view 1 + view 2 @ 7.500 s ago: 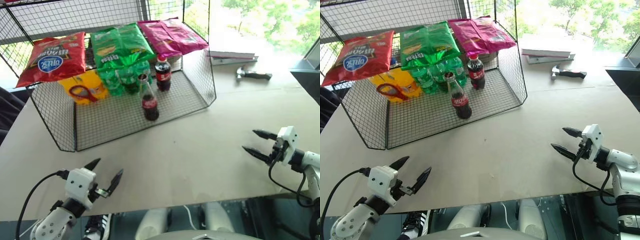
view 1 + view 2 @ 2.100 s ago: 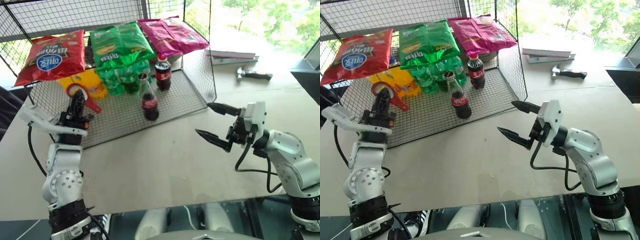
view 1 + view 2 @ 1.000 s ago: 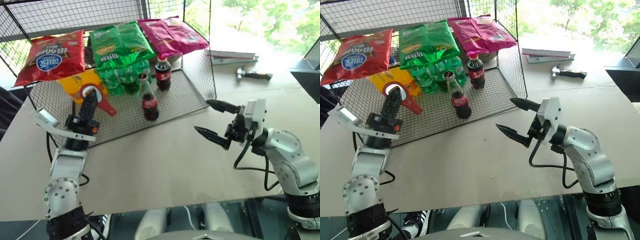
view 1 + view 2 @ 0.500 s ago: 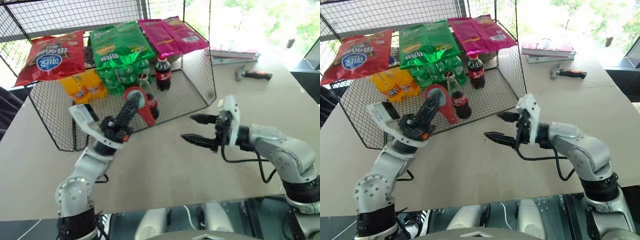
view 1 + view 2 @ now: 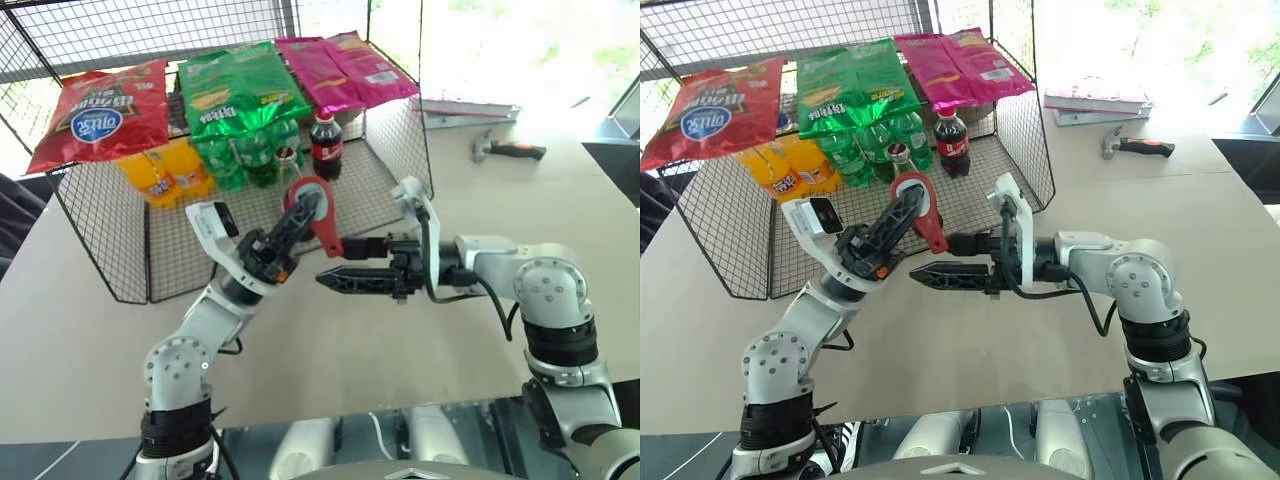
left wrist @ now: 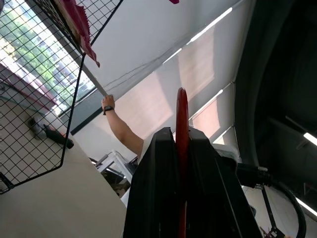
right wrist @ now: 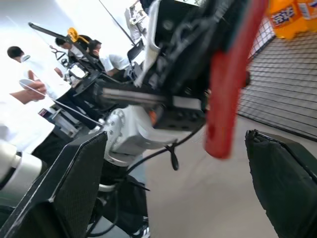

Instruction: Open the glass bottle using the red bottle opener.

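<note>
My left gripper (image 5: 303, 210) is shut on the red bottle opener (image 5: 322, 222) and holds it in the air in front of the wire rack, ring head up. In the left wrist view the opener (image 6: 182, 124) shows edge-on between the fingers. My right gripper (image 5: 335, 261) stands open and points left, its fingertips just right of the opener's handle. That handle (image 7: 227, 84) hangs between the open fingers (image 7: 74, 188) in the right wrist view, and I cannot tell if they touch. The glass bottle (image 5: 900, 160) stands in the rack behind the opener, with just its cap and neck showing.
The wire rack (image 5: 402, 150) holds a red-capped cola bottle (image 5: 322, 145), green bottles, orange bottles (image 5: 160, 172) and snack bags on top. A hammer (image 5: 508, 150) and books (image 5: 470, 108) lie at the table's far right. People (image 7: 25, 84) stand beyond the table.
My left gripper has carried the opener to the right, in front of the bottle. My right gripper has swung left and rolled, coming up open to the opener's handle.
</note>
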Robot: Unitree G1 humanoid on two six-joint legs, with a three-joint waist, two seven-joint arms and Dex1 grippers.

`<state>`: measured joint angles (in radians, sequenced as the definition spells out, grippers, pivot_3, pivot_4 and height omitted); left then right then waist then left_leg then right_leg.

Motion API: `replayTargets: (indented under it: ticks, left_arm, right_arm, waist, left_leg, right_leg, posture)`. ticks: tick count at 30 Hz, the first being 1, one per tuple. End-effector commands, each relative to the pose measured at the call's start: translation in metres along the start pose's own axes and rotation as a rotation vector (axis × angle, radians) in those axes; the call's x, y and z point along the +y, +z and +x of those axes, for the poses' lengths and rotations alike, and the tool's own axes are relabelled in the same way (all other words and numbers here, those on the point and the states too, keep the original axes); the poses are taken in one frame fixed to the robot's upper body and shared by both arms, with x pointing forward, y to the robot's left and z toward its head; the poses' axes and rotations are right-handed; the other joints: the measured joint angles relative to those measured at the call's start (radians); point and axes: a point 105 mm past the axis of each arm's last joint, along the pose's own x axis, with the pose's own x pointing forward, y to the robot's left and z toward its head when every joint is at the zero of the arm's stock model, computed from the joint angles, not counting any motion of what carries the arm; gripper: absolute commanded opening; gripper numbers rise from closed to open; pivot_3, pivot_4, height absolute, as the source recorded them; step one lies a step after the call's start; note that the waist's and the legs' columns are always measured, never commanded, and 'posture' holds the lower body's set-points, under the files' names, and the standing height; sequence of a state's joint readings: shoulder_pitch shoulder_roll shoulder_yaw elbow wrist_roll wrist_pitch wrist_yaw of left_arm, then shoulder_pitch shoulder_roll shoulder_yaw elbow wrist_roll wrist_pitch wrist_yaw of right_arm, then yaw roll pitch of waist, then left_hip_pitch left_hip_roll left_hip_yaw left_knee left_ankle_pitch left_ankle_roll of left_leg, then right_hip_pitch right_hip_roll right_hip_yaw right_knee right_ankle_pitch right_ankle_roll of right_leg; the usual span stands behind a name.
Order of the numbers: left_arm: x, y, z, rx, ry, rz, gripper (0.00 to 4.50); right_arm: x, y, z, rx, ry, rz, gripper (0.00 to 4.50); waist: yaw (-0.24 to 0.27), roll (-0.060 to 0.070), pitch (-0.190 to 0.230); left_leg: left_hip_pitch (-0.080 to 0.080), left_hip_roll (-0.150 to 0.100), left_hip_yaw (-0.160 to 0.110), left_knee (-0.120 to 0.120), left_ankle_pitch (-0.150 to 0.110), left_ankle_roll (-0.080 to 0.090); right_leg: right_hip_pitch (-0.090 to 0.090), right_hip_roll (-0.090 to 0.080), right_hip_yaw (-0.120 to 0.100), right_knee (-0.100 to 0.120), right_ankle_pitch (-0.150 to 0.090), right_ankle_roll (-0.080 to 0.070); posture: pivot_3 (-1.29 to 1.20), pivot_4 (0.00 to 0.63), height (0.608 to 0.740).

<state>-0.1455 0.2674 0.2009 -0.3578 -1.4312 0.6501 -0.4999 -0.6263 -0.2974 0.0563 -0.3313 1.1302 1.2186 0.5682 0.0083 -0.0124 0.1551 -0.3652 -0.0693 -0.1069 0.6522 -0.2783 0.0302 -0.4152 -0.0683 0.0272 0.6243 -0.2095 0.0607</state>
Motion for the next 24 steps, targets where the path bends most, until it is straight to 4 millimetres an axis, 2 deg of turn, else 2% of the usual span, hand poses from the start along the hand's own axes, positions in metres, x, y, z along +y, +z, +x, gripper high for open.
replayTargets:
  ticks: [1,3,5,10,11,20,24]
  left_arm:
    - [-0.003,0.001,-0.001,0.006,-0.023,0.017,0.04]
    - [-0.002,-0.001,-0.002,0.011,-0.022,0.018,0.00]
    - [-0.001,-0.001,-0.002,0.012,-0.019,0.025,0.00]
    - [0.001,-0.004,-0.002,0.014,-0.020,0.046,0.00]
    - [0.001,-0.005,-0.002,0.016,-0.020,0.047,0.00]
    - [0.002,-0.013,-0.005,0.057,-0.009,0.023,0.00]
    - [-0.002,-0.019,-0.007,0.106,-0.032,0.024,1.38]
  right_arm:
    - [0.010,0.011,0.000,-0.020,0.033,-0.031,4.24]
    - [0.011,0.011,0.001,-0.017,0.038,-0.027,3.69]
    - [0.012,0.010,0.001,-0.008,0.037,-0.026,2.84]
    - [0.012,0.007,0.001,0.002,0.030,-0.021,0.38]
    - [0.011,0.007,0.001,0.002,0.029,-0.020,0.06]
    - [0.010,0.000,-0.001,0.010,0.021,-0.002,0.06]
    - [0.008,-0.002,-0.002,0.001,0.005,-0.003,0.00]
  waist:
    - [0.000,0.000,0.000]
    - [0.000,0.000,0.000]
    - [-0.001,0.000,0.000]
    - [-0.001,0.000,0.000]
    - [-0.001,0.000,0.000]
    - [-0.009,0.000,0.000]
    - [-0.014,0.000,0.000]
  left_leg:
    - [0.000,0.000,0.000,0.000,0.000,0.000]
    - [0.000,0.000,0.000,0.000,0.000,0.000]
    - [0.000,0.000,0.000,0.000,0.000,0.000]
    - [0.000,0.000,0.000,0.000,0.000,0.000]
    - [0.000,0.000,0.000,0.000,0.000,0.000]
    - [-0.001,0.000,0.000,0.000,0.000,0.000]
    - [-0.001,0.000,0.000,0.000,0.000,0.000]
  right_leg:
    - [0.000,0.000,0.000,0.000,0.000,0.000]
    - [0.000,0.000,0.000,0.000,0.000,0.000]
    - [0.000,0.000,0.000,0.000,0.000,0.000]
    - [0.000,0.000,0.000,0.000,0.000,0.000]
    - [0.000,0.000,0.000,0.000,0.000,0.000]
    - [0.000,0.000,0.000,0.000,0.000,0.000]
    - [-0.001,0.000,0.000,0.000,0.000,0.000]
  posture:
    - [0.00,0.150,0.740]
    - [0.00,0.150,0.740]
    - [0.00,0.150,0.740]
    - [0.00,0.150,0.740]
    - [0.00,0.150,0.740]
    - [0.00,0.150,0.740]
    - [0.00,0.150,0.740]
